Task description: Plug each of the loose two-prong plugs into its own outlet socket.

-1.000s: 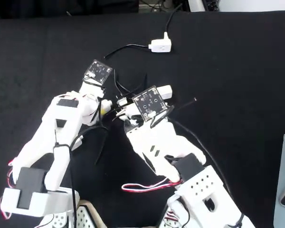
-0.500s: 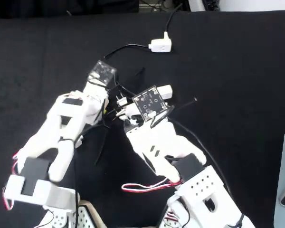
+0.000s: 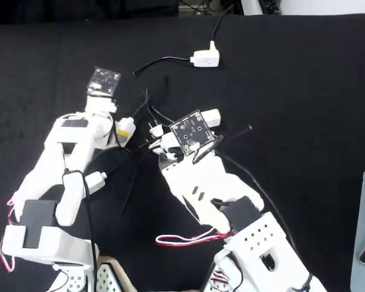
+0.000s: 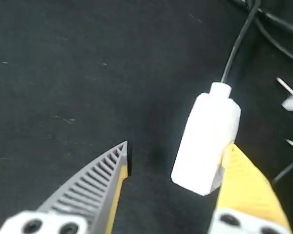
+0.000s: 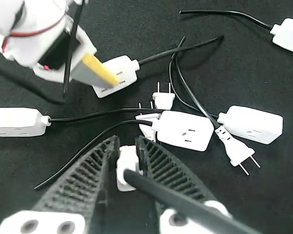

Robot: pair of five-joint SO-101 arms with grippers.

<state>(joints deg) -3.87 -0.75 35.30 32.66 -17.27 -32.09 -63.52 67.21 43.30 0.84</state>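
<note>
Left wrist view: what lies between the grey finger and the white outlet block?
Bare black table between grey finger and outlet block, seen in the left wrist view.

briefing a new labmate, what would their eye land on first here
A tangle of white outlet blocks and black cords sprawls mid-table. The right end effector is shut on a small white piece beside them; the left end effector stands open, an outlet block against its yellow finger.
</note>
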